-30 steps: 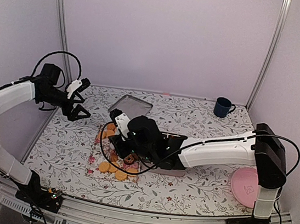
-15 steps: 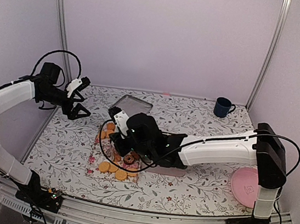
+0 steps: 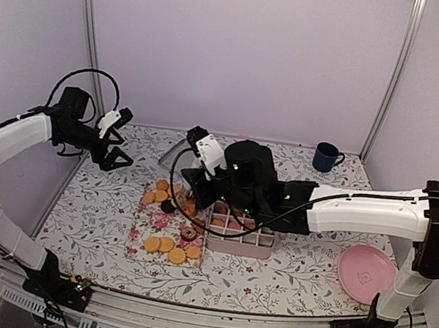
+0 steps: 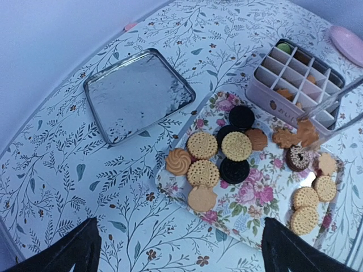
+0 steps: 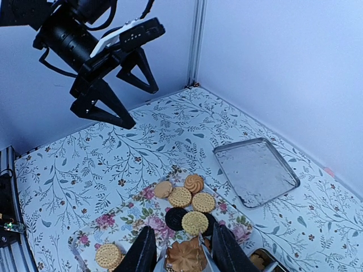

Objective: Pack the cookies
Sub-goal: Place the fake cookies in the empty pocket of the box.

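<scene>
Though sprawled low across the floral tray (image 3: 147, 223) a second ago, now stands higher and farther back on the right arm, uncovering the divided pink tin (image 3: 240, 243) that was hidden then. Pinches one golden flower-shaped cookie (image 5: 182, 255) between the narrowed fingers of the right gripper (image 5: 182, 259), over the tray's edge nearest the tin. Keeps the left gripper (image 3: 115, 160) much where it was, aloft over the left rear corner of the table (image 3: 285, 282), jaws spread wide around nothing.

Finds most of the cookies (image 4: 202, 145) lying on the tray. Shows, at the end toward the silver lid (image 4: 136, 93), a cluster of golden rounds with three dark ones among them. Shows, at the other end, a chocolate-topped one and several more golden rounds.

Places the tin just beside the tray's right edge; cannot tell whether touching. Holds a green cookie (image 4: 285, 49) in one far corner cell and golden pieces in a few other cells. Leaves the remaining cells mostly empty.

Sets the lid flat behind the tray and apart from it, mirror side up. Puts a blue mug (image 3: 326, 157) upright at the right rear, its inside out of sight. Puts a pink plate (image 3: 365, 272) at the right front, well apart from the tin.
</scene>
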You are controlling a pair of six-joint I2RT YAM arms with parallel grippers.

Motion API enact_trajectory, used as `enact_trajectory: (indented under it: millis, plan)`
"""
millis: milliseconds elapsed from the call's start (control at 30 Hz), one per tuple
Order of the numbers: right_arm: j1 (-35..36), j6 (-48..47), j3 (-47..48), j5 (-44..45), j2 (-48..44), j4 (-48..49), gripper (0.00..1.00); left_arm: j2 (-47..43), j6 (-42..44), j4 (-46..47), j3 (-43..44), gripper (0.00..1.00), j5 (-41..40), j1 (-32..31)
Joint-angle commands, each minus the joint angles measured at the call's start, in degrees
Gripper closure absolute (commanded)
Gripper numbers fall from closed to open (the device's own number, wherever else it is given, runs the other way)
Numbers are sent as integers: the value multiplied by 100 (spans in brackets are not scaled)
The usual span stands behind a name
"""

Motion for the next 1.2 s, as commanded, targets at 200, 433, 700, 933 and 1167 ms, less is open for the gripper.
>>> enact_trajectory:
  millis: [200,433,700,933,1167]
  plan:
    - [-248,383,-1541,933,-2220,-902,80,245,53,-229,271,1,55,11]
    - [-366,887,-2490,1256,-3338,-1409,80,363,27,-309,275,1,146,6]
    - [-612,806,-2622,1302,-3418,-1435,80,357,-26,-309,281,1,195,8]
    - [-855,756,-2780,1127,-3350,-1235,78,339,-10,-309,251,1,168,6]
    - [-941,748,-2810,1005,-3229,-1093,66,331,17,-309,224,1,141,6]
